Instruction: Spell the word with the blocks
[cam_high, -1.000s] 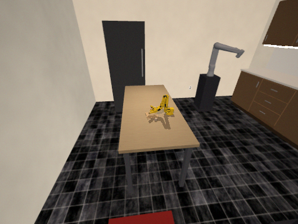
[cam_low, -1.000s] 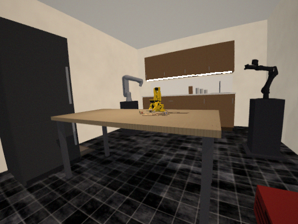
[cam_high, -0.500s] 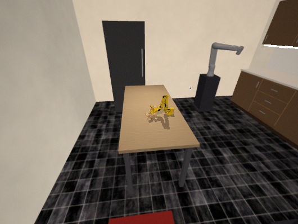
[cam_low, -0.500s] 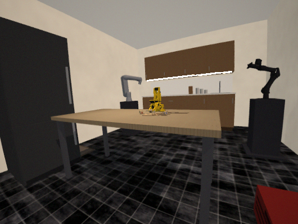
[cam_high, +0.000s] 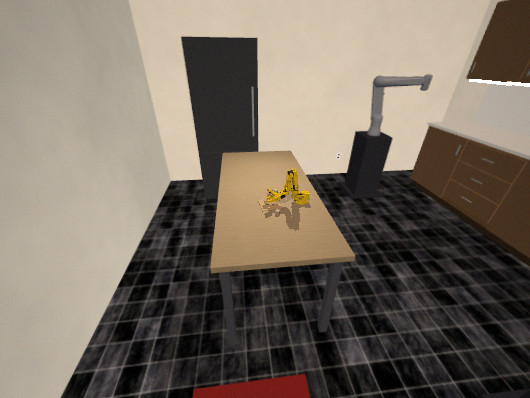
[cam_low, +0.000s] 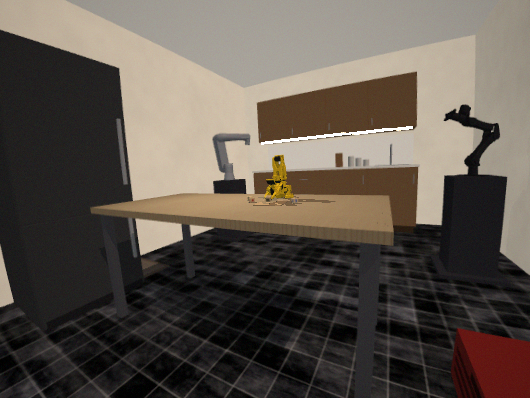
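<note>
The small yellow arm (cam_high: pixel 290 187) stands on the wooden table (cam_high: pixel 281 210) and bends down to the left; it also shows in the exterior view (cam_low: pixel 277 182). Its gripper (cam_high: pixel 270 195) is low over the table and shut on a small block, too small to read its letter. In the exterior view the gripper (cam_low: pixel 270 197) hangs just above the table top. A pale mat (cam_high: pixel 272 205) lies under and around the gripper, and its edges are hard to make out. Tiny blocks (cam_low: pixel 252 200) lie on the table by the arm, and their letters are not readable.
A dark fridge (cam_high: pixel 222 110) stands behind the table's far end. A grey arm on a black pedestal (cam_high: pixel 372 150) stands to the right, a black arm on a pedestal (cam_low: pixel 472 215) farther off. Brown cabinets (cam_high: pixel 475 185) line the wall. A red box (cam_low: pixel 492 365) sits on the floor.
</note>
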